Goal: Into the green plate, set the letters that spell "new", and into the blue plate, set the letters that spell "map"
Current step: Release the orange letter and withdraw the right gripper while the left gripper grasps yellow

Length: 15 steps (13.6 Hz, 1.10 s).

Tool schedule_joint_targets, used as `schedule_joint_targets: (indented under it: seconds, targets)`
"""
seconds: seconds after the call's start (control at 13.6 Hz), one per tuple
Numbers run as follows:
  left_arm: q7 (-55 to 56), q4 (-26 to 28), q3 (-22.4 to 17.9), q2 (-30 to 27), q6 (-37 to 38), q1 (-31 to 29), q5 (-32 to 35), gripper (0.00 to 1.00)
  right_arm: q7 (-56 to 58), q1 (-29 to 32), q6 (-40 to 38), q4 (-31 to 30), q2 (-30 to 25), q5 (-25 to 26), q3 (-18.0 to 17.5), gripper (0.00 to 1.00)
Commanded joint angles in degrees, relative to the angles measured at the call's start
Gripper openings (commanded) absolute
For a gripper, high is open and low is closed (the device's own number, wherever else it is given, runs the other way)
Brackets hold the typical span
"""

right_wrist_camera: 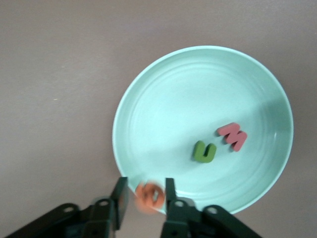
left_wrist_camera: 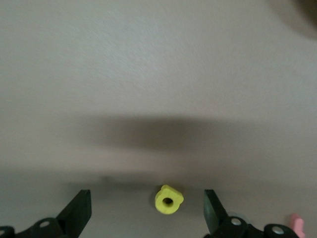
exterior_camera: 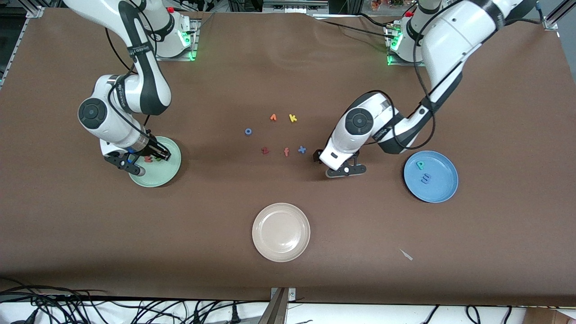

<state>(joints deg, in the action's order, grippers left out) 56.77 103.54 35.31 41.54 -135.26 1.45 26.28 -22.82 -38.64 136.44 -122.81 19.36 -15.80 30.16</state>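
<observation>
My right gripper (right_wrist_camera: 145,191) hangs over the rim of the green plate (right_wrist_camera: 198,99). The orange e (right_wrist_camera: 150,197) is blurred between its parted fingers, with a gap on one side. The green n (right_wrist_camera: 204,151) and the pinkish-red w (right_wrist_camera: 233,136) lie in that plate. My left gripper (left_wrist_camera: 146,203) is open and low over the table, with the yellow a (left_wrist_camera: 168,199) lying between its fingers, untouched. In the front view the left gripper (exterior_camera: 345,171) hides the a. The blue plate (exterior_camera: 443,189) holds the teal p (exterior_camera: 420,165) and the blue m (exterior_camera: 425,179).
A cream-white plate (exterior_camera: 281,231) sits nearest the front camera. Mid-table lie an orange letter (exterior_camera: 273,117), a yellow k (exterior_camera: 293,118), a blue ring letter (exterior_camera: 248,131), a dark red z (exterior_camera: 265,150), a pink f (exterior_camera: 286,152) and a blue x (exterior_camera: 302,149).
</observation>
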Motion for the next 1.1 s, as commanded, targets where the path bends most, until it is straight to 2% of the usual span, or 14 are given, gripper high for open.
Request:
schedule_joint_targets:
  seconds: [0.0,0.29,0.51,0.66,0.81,1.03]
  targets:
    - [0.3,-1.1,-2.6,1.1,-0.8,3.7,-0.8,1.0,1.3,-0.5,-0.1,2.2,0.3,-0.5,-0.3,1.0]
    - [0.2,-1.1,-3.1,1.9,-0.8,4.8,-0.6,0.86,2.1,-0.7,-0.6,5.1,-0.3,-0.2,-0.1,1.0]
    - [0.2,-1.1,-5.2,2.0,-0.7,7.0,-0.6,0.74,7.3,-0.3,-7.5,11.3,-0.2,1.7,2.3,1.0]
    - [0.3,-1.1,-5.3,1.9,-0.6,7.1,-0.7,0.67,10.6,-0.2,-13.9,17.4,-0.2,4.0,5.2,1.0]
    - [0.8,-1.1,-5.3,1.9,-0.5,7.2,-0.7,0.57,15.0,0.5,-22.7,25.2,-0.2,4.0,5.6,1.0]
    - [0.9,-1.1,-5.3,1.9,-0.5,7.2,-0.6,0.43,22.6,4.6,-26.7,33.1,-0.1,3.8,5.6,1.0]
